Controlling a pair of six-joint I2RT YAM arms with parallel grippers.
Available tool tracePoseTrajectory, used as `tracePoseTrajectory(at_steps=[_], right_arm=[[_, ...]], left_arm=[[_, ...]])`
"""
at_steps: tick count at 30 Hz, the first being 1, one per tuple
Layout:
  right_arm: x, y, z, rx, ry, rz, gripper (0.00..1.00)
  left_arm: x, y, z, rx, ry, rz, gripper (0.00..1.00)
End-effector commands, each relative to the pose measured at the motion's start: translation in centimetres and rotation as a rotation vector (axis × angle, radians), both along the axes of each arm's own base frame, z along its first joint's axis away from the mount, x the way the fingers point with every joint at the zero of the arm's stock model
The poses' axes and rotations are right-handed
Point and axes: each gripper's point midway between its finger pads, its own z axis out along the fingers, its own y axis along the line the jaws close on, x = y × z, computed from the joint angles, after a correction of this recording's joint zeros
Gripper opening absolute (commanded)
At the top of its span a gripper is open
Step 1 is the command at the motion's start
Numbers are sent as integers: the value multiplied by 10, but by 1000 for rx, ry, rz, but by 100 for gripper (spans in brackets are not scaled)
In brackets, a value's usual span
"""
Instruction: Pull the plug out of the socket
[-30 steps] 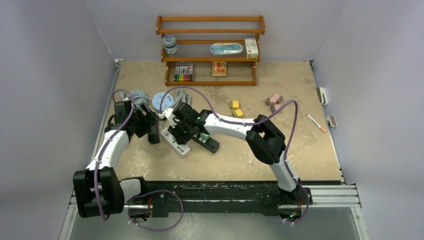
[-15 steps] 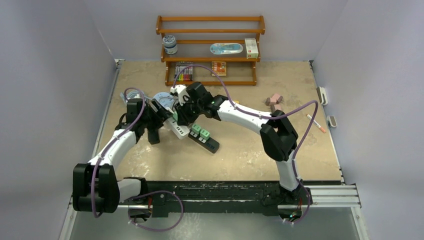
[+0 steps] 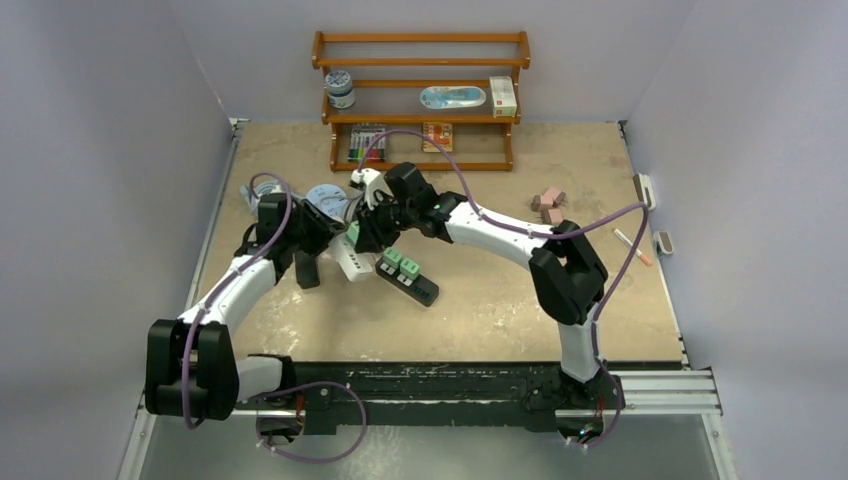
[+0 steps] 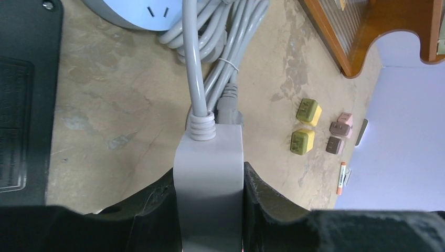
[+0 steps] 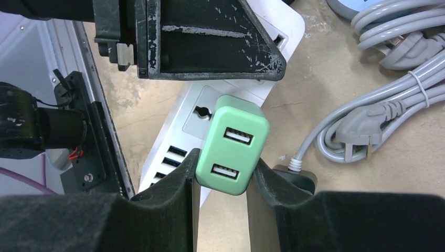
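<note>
The socket is a white power strip [image 3: 349, 259] with a grey cable [image 4: 193, 63]. My left gripper [image 4: 210, 210] is shut on its cable end [image 4: 210, 173], one black finger pressed on each side. The plug is a mint-green USB adapter [image 5: 232, 152] standing over the strip's face [image 5: 173, 152], beside a bare socket hole. My right gripper [image 5: 223, 184] is shut on the plug's sides. From above, the two grippers [image 3: 335, 243] [image 3: 362, 230] meet over the strip. The plug's pins are hidden, so I cannot tell if they sit in the socket.
A black power strip [image 3: 405, 275] carrying two green adapters lies just right of the white one. Coiled grey cable [image 5: 367, 126] and a round white socket [image 3: 322, 197] lie behind. Yellow blocks [image 4: 304, 126], pink blocks [image 3: 548, 200] and a marker [image 3: 632, 245] sit to the right. The wooden shelf [image 3: 420, 90] stands at the back.
Both arms and the white strip have shifted toward the back of the table. My left gripper has gone from open to shut on the strip's cable end. The right stays shut on the plug.
</note>
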Motion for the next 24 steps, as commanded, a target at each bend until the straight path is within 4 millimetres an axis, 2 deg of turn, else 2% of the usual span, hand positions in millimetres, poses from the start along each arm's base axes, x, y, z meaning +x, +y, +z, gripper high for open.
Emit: tracePoseTrajectory(at_steps=[1,7,10,16,19,21,24], right_arm=[[-19,6,122,293,-178,131,0],[-11,-38,175,437,-249,84,0],[-7,-57,185,477,-245,88,0],[3,-105,174,536,-174,43,0],[15,-136,163,561,-122,-58,0],[28,-163,157,574,-105,-173,0],[52,-203,126,530,-44,-415,0]], left_arm=[[7,32,-8,178,33,84,0],[3,72,-6,386,94,169,0],[1,78,-7,416,111,183,0],[4,77,-3,423,100,167,0],[13,61,11,399,25,55,0],[22,47,28,391,-41,-45,0],[31,23,54,347,-128,-200,0]])
